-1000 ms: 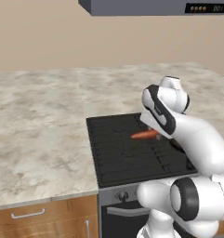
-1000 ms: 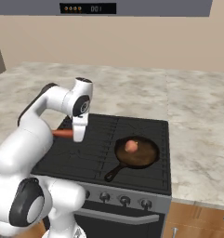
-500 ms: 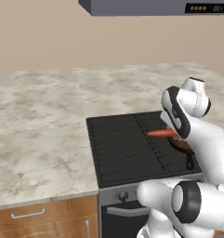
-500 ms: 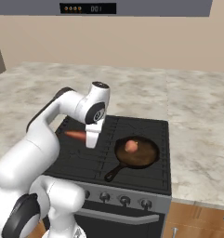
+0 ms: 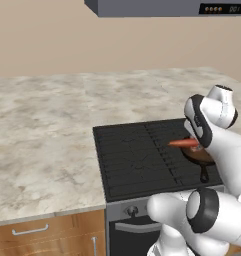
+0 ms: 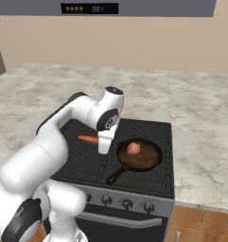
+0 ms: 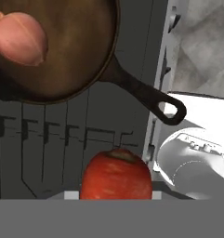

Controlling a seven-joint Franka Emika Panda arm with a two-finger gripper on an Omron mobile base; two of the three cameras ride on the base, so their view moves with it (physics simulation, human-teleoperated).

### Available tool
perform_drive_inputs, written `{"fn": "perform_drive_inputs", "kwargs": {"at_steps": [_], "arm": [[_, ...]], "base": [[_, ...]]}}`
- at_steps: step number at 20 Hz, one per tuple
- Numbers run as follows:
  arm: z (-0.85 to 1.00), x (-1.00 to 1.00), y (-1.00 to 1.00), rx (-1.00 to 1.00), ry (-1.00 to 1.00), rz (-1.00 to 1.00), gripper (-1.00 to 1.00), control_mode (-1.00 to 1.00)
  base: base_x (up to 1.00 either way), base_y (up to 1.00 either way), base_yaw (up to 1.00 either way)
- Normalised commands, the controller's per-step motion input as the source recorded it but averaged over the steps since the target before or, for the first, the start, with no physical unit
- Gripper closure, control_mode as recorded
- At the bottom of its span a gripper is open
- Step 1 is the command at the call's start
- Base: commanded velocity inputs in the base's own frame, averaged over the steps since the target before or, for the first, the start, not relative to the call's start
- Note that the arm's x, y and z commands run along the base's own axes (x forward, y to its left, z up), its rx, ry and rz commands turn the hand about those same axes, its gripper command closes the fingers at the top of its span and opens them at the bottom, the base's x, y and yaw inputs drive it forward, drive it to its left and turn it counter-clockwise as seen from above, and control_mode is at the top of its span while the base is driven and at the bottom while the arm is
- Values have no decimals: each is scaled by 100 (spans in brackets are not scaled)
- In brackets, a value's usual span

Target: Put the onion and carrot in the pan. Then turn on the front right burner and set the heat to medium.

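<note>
carrot (image 6: 88, 139): pinched by the fingers (image 6: 102, 147) | long axis level, sticking out sideways from them | pan (image 6: 151, 161): just beyond

Glossy white rounded arm (image 6: 54, 142) segments joined by dark grey joints.

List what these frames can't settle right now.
- Gripper fingertips: cut off by the bottom edge in the hand view, covered by the hand body in the right base view.
- Carrot: its tip runs under the bottom band in the hand view.
- Pan: mostly behind the arm in the left base view.
- Stove knobs: markings too small, right base view.
</note>
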Motion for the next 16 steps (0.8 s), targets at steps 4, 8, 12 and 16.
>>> {"fn": "perform_drive_inputs", "kwargs": {"at_steps": [4, 8, 12, 16], "arm": [[0, 20, -41, 0, 0, 0, 100, -100], [0, 17, -42, 0, 0, 0, 100, -100], [-1, 0, -48, -2, 0, -1, 100, -100], [-9, 0, -45, -3, 0, -2, 100, -100]], "base": [[0, 0, 0], [0, 0, 0], [0, 0, 0], [0, 0, 0]]}}
